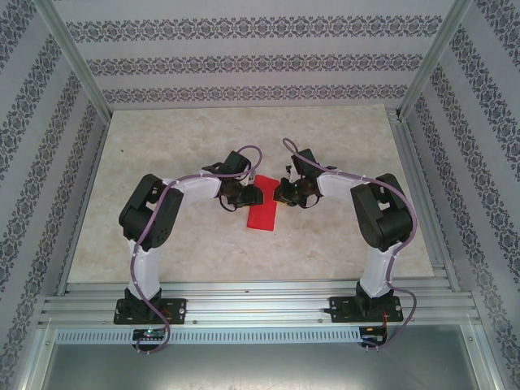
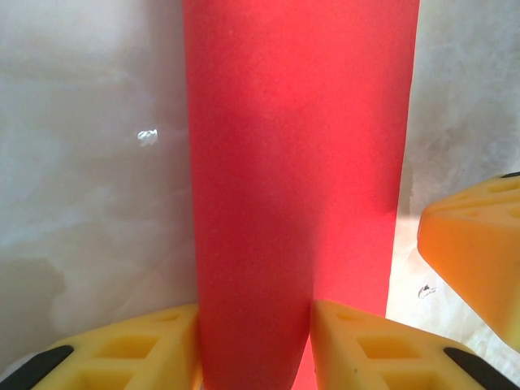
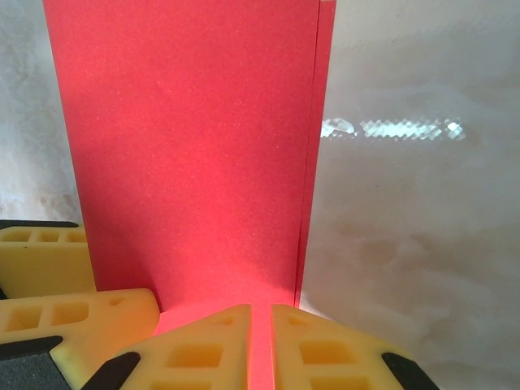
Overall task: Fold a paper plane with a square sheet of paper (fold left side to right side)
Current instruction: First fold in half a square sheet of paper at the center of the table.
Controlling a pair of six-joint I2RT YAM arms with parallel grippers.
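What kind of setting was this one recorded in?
Probably a purpose-built robot test cell: an aluminium-profile frame encloses a marble-look tabletop, patterned backdrop panels wall it in, and the left arm and right arm are bolted to the front rail, with red paper between them.

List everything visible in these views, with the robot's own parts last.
paper: one, bright red, folded, lying at the table's centre
table: one, pale marbled beige, under everything
walls: three, white with grey patterned bands, around the table
frame: one, silver metal, near edge and corner posts
left arm: one, white and black, reaching the paper
right arm: one, white and black, reaching the paper
left fingers: two, yellow, paper running between them
right fingers: two, yellow, close together at the paper's edge
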